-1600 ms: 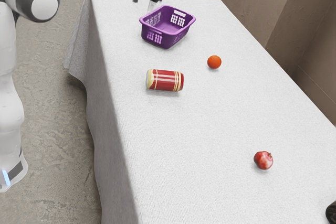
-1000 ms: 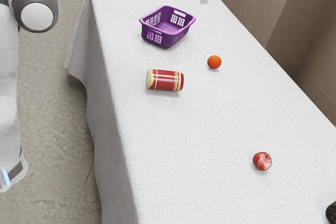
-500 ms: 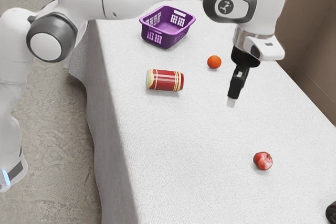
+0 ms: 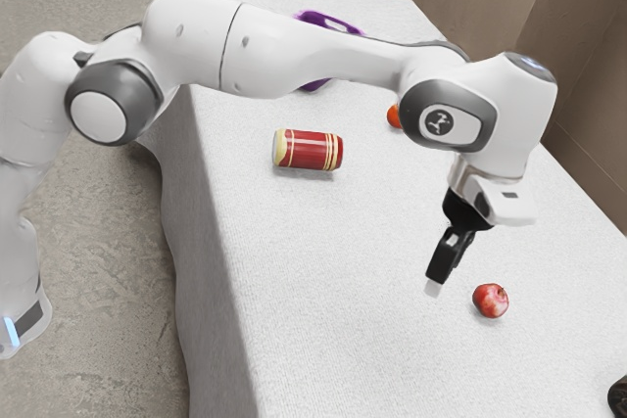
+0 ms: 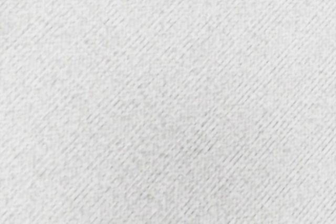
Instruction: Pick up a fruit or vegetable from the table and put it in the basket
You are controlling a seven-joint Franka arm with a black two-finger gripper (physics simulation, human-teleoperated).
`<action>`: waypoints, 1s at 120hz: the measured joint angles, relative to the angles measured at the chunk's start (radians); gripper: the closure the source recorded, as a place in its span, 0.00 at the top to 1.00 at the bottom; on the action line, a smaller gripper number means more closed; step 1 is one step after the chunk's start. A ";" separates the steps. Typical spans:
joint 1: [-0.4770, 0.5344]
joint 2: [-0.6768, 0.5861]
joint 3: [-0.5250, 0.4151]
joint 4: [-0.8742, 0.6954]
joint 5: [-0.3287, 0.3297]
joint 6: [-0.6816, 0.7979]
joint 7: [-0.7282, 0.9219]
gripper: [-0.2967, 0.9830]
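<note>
In the exterior view my gripper [image 4: 434,288] hangs just above the table, on the exterior view's left of the red fruit [image 4: 490,301], not touching it; I cannot tell how its fingers stand. The red fruit rests on the white cloth. An orange [image 4: 394,116] lies farther back, partly covered by the arm. The purple basket [image 4: 330,22] stands behind the forearm, with most of it hidden. In the wrist view there is white tablecloth [image 5: 168,98] below my hand.
A red and cream striped can [image 4: 309,150] lies on its side near the middle of the table [image 4: 323,271]. A dark object [image 4: 618,396] is cut off at the exterior view's lower right edge. The table's long edge runs along the exterior view's left.
From the far end of the table, my gripper has come toward the exterior view's lower right and down beside the red fruit. The arm now covers much of the basket. The red fruit has rolled slightly.
</note>
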State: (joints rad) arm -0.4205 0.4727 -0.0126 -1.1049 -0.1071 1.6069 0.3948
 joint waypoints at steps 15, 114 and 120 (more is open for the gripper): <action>0.016 0.032 0.006 0.002 -0.005 0.052 0.015 0.75; 0.193 0.287 -0.062 0.073 -0.009 0.526 0.099 0.75; 0.203 0.297 -0.068 0.073 -0.009 0.546 0.101 0.75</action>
State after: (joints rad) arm -0.2174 0.7695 -0.0809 -1.0314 -0.1165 2.1529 0.4957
